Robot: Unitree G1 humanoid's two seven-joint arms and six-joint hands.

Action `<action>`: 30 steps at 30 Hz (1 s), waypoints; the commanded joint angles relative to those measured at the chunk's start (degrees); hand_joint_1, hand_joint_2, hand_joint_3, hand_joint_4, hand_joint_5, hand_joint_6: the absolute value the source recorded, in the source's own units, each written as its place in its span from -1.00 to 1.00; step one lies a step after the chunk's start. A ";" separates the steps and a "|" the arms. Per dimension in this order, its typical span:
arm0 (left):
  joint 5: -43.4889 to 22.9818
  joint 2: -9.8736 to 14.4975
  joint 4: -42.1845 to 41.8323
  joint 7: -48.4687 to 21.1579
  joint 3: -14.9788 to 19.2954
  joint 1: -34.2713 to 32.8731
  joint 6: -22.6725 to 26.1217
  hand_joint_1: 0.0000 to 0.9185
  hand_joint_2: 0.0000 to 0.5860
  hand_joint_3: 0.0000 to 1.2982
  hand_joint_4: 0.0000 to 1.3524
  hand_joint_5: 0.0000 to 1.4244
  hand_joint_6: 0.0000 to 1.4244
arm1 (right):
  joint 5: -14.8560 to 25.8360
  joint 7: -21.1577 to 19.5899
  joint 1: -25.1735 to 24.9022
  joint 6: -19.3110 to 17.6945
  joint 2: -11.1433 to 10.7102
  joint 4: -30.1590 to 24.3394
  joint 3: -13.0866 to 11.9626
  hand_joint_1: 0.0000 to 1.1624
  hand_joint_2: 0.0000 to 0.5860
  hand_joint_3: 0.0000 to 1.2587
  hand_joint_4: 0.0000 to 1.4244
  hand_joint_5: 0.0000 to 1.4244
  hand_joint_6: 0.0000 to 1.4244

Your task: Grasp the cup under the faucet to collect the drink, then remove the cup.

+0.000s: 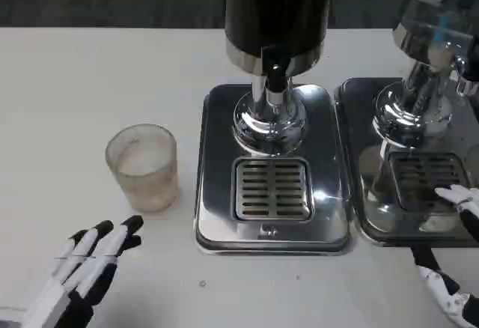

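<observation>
Frosted cup [142, 165]: stands upright on the white table [67, 88], just left of the dispenser's tray, not under the faucet [276, 79].
Dispenser [274, 21]: dark tank on a chrome stem above a slotted drip grate [272, 188].
Left robot hand [86, 268]: released, fingers spread, hovering near the cup, apart from it.
Right robot hand [460, 253]: at the frame's right edge beside a second dispenser [426, 111]; cannot tell its grasp.

Bare table [67, 96] is seen around the cup [143, 166]; the dispenser base [217, 216] stands close on its right.
</observation>
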 commanded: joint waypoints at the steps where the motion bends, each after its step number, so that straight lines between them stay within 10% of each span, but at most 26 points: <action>1: -0.41 0.42 0.48 0.53 -0.53 0.15 0.78 -1.00 -0.65 -1.00 -1.00 -1.00 -1.00 | 0.92 -1.05 -0.30 -1.26 -0.40 -0.38 -0.55 -0.25 0.43 -0.40 -0.57 -0.57 -0.43; 30: -2.34 0.94 1.83 1.31 -0.99 -1.63 1.57 -1.00 -0.69 -1.00 -1.00 -1.00 -1.00 | 2.01 -0.75 -0.69 -0.75 1.64 -1.15 -0.42 -0.25 0.43 -0.32 -0.48 -0.52 -0.37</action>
